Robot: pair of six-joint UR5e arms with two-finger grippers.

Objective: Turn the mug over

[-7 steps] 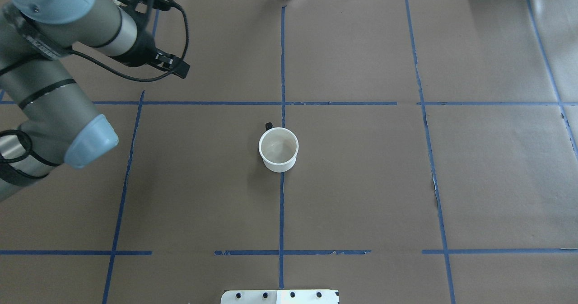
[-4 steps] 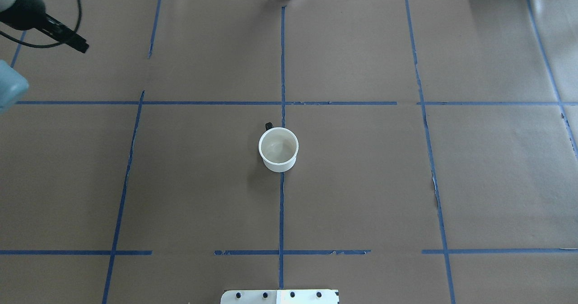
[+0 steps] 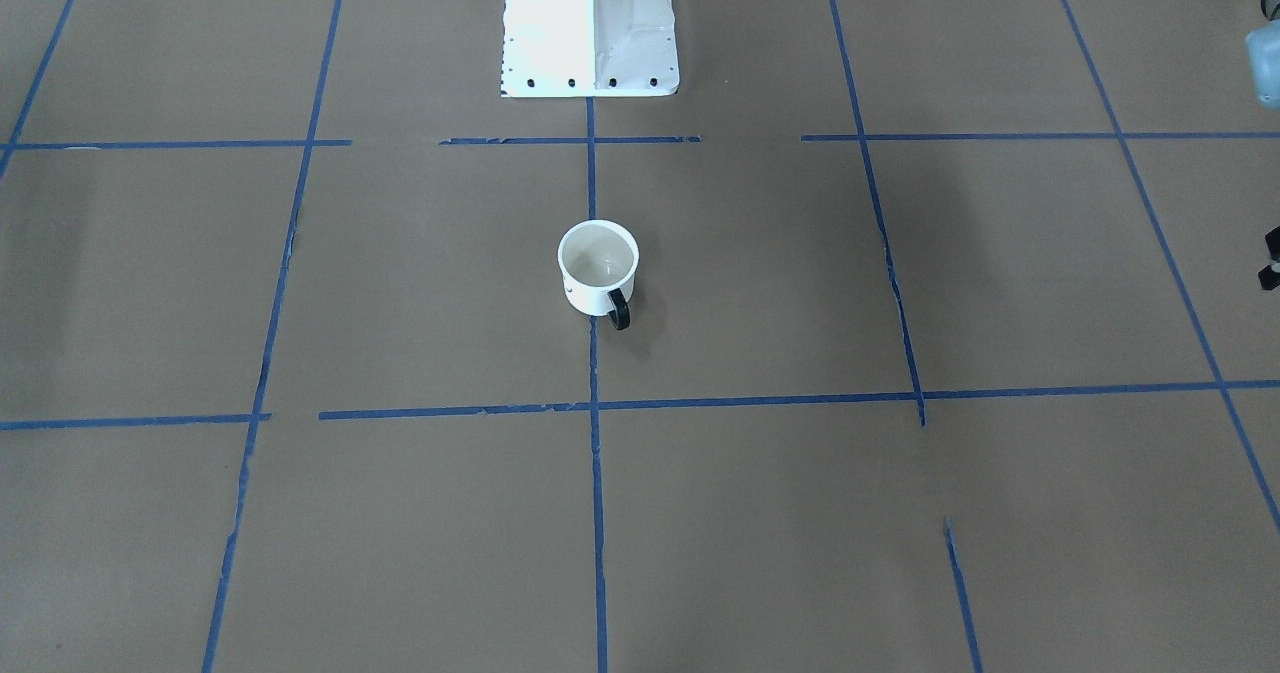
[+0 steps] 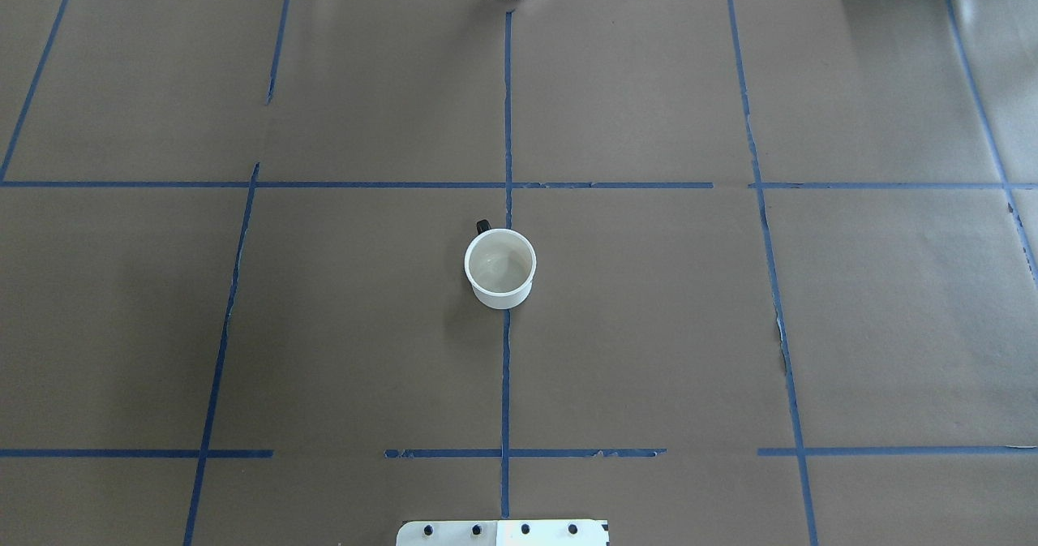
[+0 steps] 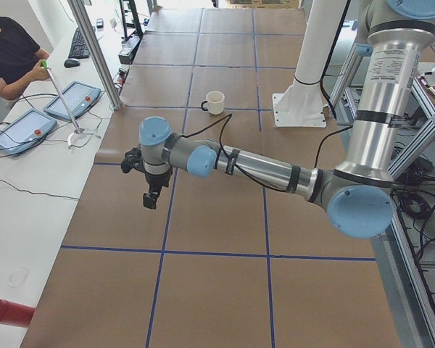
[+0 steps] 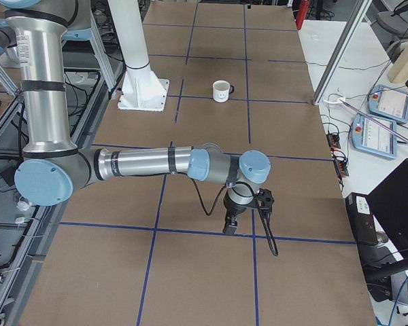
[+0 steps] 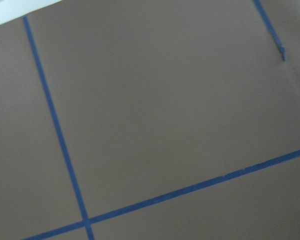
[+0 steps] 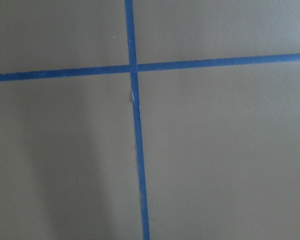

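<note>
Brown taped table (image 4: pixel 649 327), upright white mug (image 4: pixel 500 268), black handle (image 3: pixel 619 309); left pincer (image 5: pixel 151 199), right pincer (image 6: pixel 229 227) unclear.

Bright, even light from above covers the desk (image 4: pixel 649 327), and the overhead view is sharp. The mug (image 4: pixel 500 266) throws only a faint, soft shadow beside its foot. Broad, dim patches darken the desk's left part in that view. In the front-facing view the white base (image 3: pixel 590 23) is blown out by glare. The left wrist view is soft, its tape (image 7: pixel 60 145) lines fuzzy. The right wrist view is crisper, with a dim band at lower left.
</note>
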